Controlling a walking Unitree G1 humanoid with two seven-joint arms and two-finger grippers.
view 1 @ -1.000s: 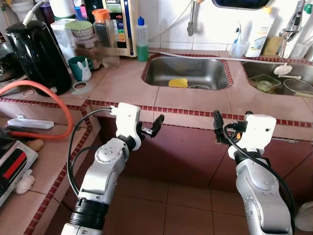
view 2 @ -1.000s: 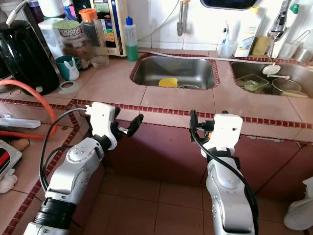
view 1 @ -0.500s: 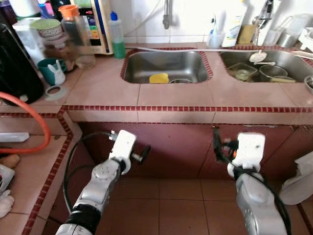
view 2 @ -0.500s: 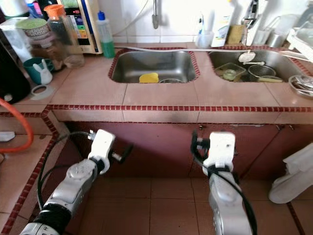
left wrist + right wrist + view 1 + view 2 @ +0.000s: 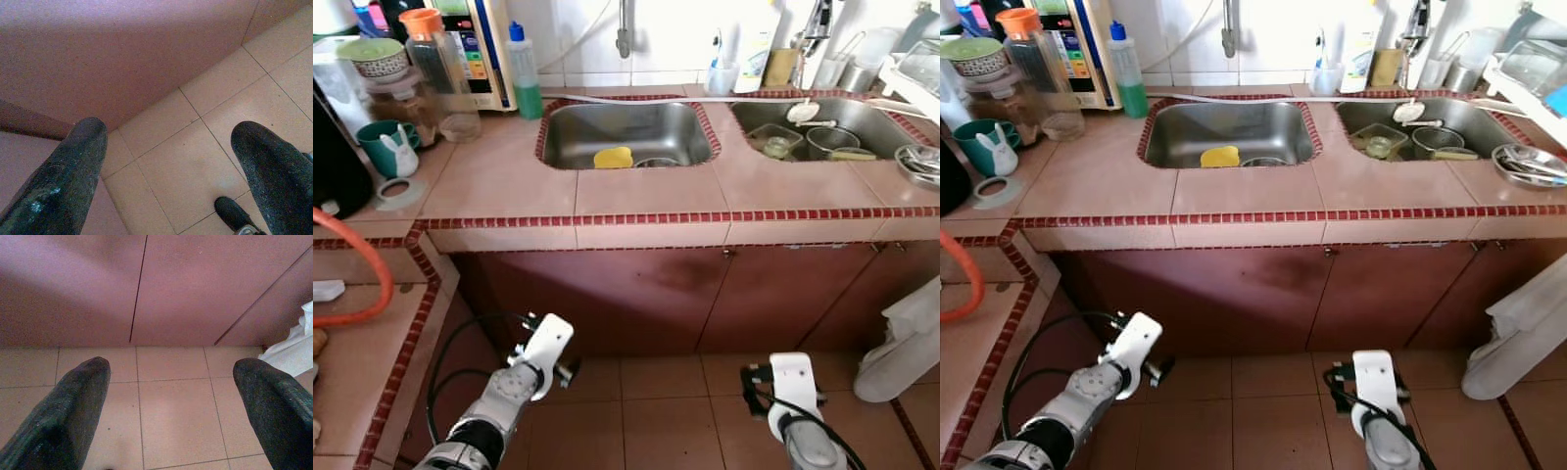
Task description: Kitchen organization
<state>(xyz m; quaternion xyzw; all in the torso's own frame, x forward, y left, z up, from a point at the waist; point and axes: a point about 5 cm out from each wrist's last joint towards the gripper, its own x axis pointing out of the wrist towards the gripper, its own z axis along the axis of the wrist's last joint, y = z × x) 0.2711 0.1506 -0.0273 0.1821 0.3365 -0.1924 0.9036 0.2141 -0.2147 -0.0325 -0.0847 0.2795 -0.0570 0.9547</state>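
While both arms hang low before the cabinet doors, the tiled counter spans the upper half of the frame. The left gripper hovers over the floor tiles, its two fingers spread wide with nothing between them; the right gripper is likewise wide apart and empty, facing the cabinet base.

The left sink, upper centre, holds a yellow sponge near its front wall, beside the drain. The right sink, upper right, holds a clear square container, a round metal pot and a white ladle-like utensil resting on its rear edge. At the far right edge a metal dish with utensils in it sits on the counter.

At upper left stand a green-filled bottle with a blue cap, an orange-lidded jar, a glass cup, a teal mug with a white rabbit figure touching it, and a patterned bowl atop a clear container. Behind the sinks, a cup holds toothbrush-like items. A white cloth hangs at lower right.
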